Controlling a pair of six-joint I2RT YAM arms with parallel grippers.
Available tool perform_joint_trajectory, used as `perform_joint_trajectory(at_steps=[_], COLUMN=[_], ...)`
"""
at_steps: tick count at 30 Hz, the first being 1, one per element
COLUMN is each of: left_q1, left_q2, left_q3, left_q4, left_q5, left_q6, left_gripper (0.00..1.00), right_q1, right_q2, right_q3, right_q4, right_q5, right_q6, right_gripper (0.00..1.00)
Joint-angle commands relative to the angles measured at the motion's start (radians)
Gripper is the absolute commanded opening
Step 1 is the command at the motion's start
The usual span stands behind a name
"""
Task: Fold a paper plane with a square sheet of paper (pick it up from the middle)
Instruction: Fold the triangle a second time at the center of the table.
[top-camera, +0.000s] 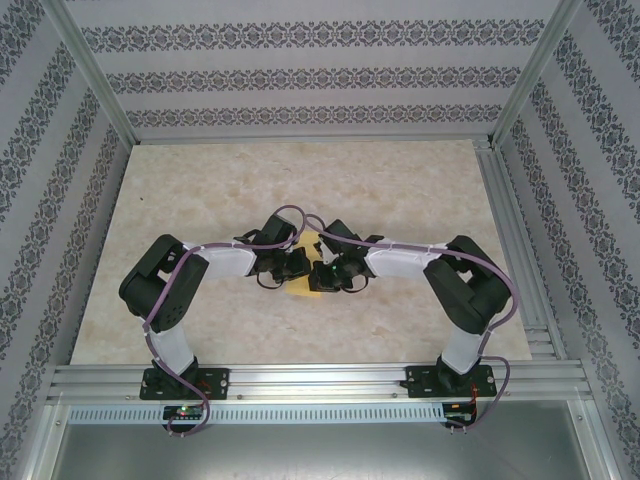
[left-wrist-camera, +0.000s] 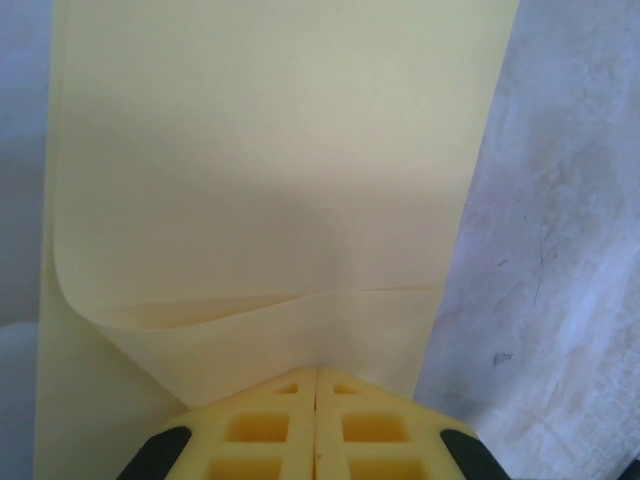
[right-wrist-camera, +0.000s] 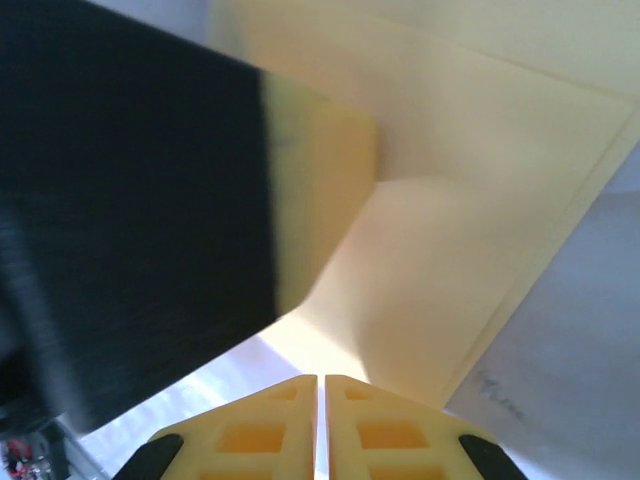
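At table (top-camera: 400, 190) centre, left claw (left-wrist-camera: 316, 374) clenched on curled yellow paper (left-wrist-camera: 280, 180), right claw (right-wrist-camera: 321, 382) slightly open at its edge

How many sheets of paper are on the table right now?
1. The yellow sheet sits centrally, partly folded, between the left gripper and right gripper, which cover part of it and could hide another.

Mid-table, the black, yellow-fingered left gripper (left-wrist-camera: 316, 372) and its twin, the right gripper (right-wrist-camera: 321, 380), meet nose to nose over a thin yellow-orange sheet of paper (top-camera: 305, 287), with hardly any gap between them. The left one's black body crowds the right's left side. Around them the beige marbled tabletop (top-camera: 400, 180) lies open up to the patterned walls (top-camera: 300, 75) and the near aluminium rail (top-camera: 320, 378).
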Motion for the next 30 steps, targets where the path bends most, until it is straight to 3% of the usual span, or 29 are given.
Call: perform_joint_trajectory(at_steps=[1, 11, 18, 30], left_q1=[0.008, 0.047, 0.123, 0.244], left_q2=[0.026, 0.017, 0.044, 0.071], left_q3=[-0.028, -0.018, -0.046, 0.017], left_q4=[-0.016, 0.007, 0.059, 0.019], left_q5=[-0.002, -0.008, 0.015, -0.004], left_q6=[-0.013, 0.050, 0.077, 0.182], left_gripper=[0.08, 0.11, 0.12, 0.13], right_q1=[0.000, -0.017, -0.014, -0.011], right_q2=[0.028, 0.074, 0.121, 0.127], right_q3=[-0.013, -0.073, -0.070, -0.070], right_q4=[0.000, -0.096, -0.163, -0.185], right_q5=[0.032, 0.108, 0.196, 0.217], right_q6=[-0.002, -0.027, -0.044, -0.044], right_gripper=[0.11, 0.11, 0.11, 0.11])
